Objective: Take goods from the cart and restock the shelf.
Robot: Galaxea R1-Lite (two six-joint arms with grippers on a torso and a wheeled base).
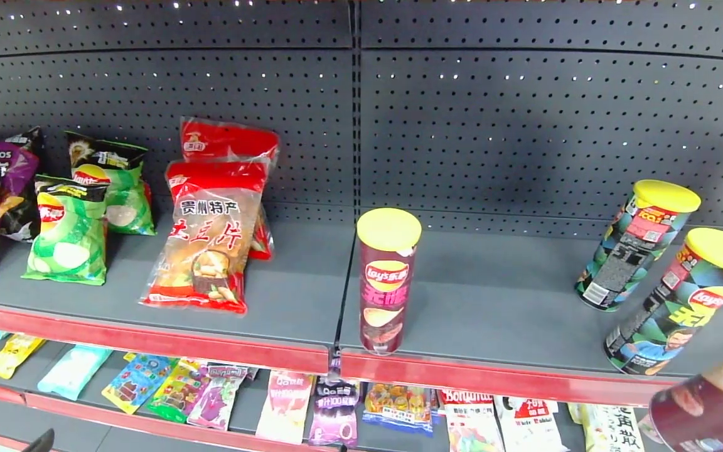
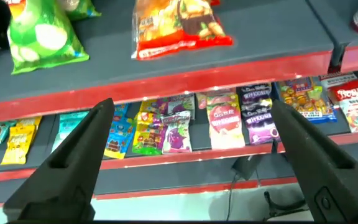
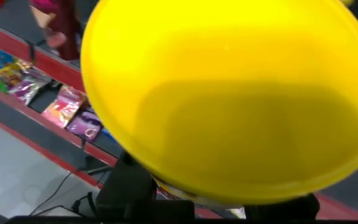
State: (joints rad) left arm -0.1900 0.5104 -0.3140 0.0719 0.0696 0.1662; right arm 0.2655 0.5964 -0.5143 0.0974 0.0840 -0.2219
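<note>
Right gripper [image 3: 197, 208] clamped on maroon can [image 1: 710, 408], yellow lid up against wrist, can tilted. Likely bound for shelf [image 1: 493, 301] gap ahead of it, near teal cans [image 1: 637, 245]. Left gripper [image 2: 190, 106] spread wide, holding nothing, lower shelf [image 2: 185, 163] beyond fingertips.
</note>
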